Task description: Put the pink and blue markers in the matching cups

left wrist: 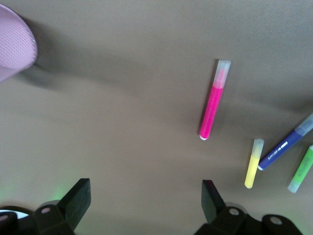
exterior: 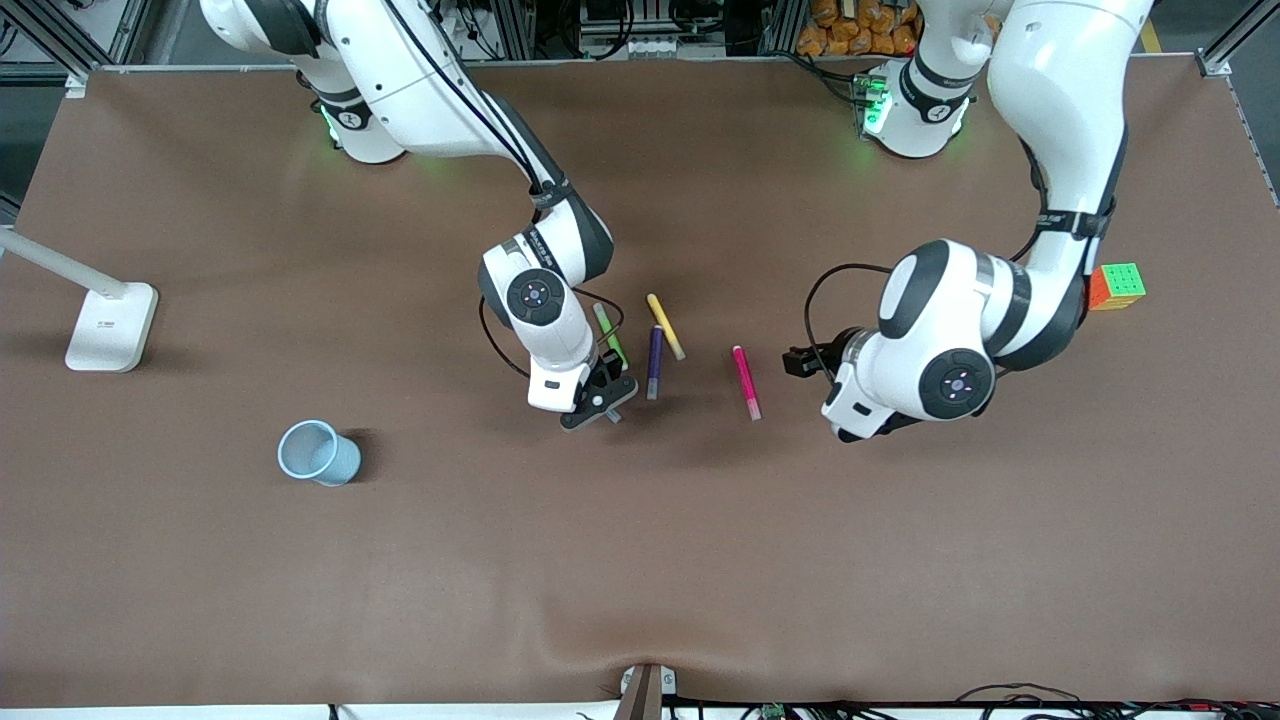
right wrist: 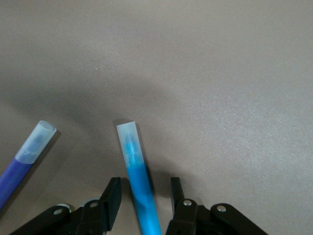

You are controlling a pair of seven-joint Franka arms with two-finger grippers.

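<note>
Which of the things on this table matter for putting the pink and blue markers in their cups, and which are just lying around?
Belong to the job: pink marker, blue marker between the right gripper's fingers, blue cup, pink cup.

Just lying about: yellow pen, purple pen, green pen, puzzle cube, white stand.

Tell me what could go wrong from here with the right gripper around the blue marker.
The right gripper straddles the blue marker with small gaps either side; an off-centre close might roll or tilt it. The purple marker and green marker lie close by and could get nudged. The left gripper hangs open near the pink marker.
</note>
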